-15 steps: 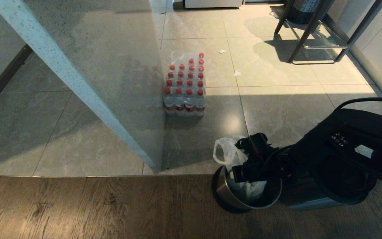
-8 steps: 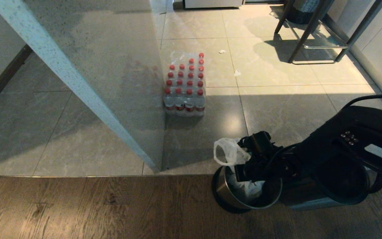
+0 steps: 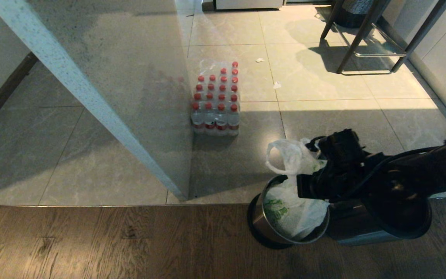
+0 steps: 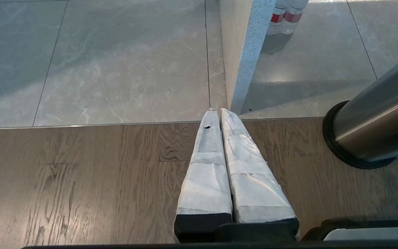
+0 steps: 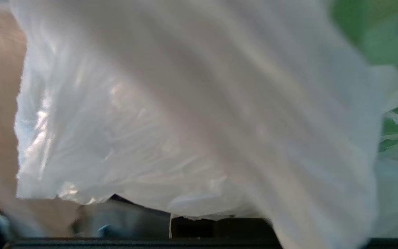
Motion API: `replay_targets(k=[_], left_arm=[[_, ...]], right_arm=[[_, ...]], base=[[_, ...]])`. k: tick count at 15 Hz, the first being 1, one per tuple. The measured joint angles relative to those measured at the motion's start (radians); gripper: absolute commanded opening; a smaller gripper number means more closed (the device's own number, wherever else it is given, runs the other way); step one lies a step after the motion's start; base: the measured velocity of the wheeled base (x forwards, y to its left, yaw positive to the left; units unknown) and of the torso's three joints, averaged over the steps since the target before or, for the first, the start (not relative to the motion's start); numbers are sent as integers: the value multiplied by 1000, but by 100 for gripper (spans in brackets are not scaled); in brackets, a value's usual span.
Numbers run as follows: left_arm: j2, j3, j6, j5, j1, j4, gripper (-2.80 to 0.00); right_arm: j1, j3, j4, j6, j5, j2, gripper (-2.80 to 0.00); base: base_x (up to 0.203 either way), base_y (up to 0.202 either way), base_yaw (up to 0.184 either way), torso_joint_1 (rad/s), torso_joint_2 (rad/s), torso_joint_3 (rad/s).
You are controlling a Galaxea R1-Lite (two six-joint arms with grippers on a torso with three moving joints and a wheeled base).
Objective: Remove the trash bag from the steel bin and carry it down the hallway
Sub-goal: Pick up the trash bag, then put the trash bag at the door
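One white trash bag [image 3: 292, 201] with a green print stands stretched upright, its long axis vertical, lower part inside the steel bin [image 3: 263, 223], one loop handle [image 3: 281, 155] rising above the rim. No writing on it can be read. Closed tight on the bag's upper part is the right gripper [image 3: 304, 186]. Beside the bin, over the wooden floor [image 4: 81, 180], the left gripper [image 4: 218, 112] hangs with its fingers pressed together, empty.

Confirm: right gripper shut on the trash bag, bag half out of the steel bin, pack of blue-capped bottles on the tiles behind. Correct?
One slip: the caps on the bottle pack are red, not blue, as the head view shows. The rest holds: the right gripper is shut on the trash bag, which is partly lifted out of the steel bin.
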Motion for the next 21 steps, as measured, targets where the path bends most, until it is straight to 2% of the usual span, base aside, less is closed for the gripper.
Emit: replay_targets(k=[3,7,9,11,15,18,21], left_arm=[[0,0,0,0,0,0,-280],[0,0,0,0,0,0,-280],[0,0,0,0,0,0,-280],[0,0,0,0,0,0,-280],[0,0,0,0,0,0,-280],[0,0,-1,0,0,0,-280],[0,0,0,0,0,0,-280]], right_arm=[[-5,19,153,56,-55,-238,-280],[-5,-23,441,103,-218,-547,-280],[-8,-28,578,146,-274,-681,-280],[-66,-6,671,166,-316,-793,-280],[-230,84,701,170,-342,-979,-280],[-298,182,690,162,-346,-1123,-280],[-377,291,625,148,-346,-1261,-280]], base=[[0,0,0,0,0,0],[0,0,0,0,0,0],[0,0,0,0,0,0],[0,0,0,0,0,0],[0,0,0,0,0,0],[0,0,0,0,0,0],[0,0,0,0,0,0]])
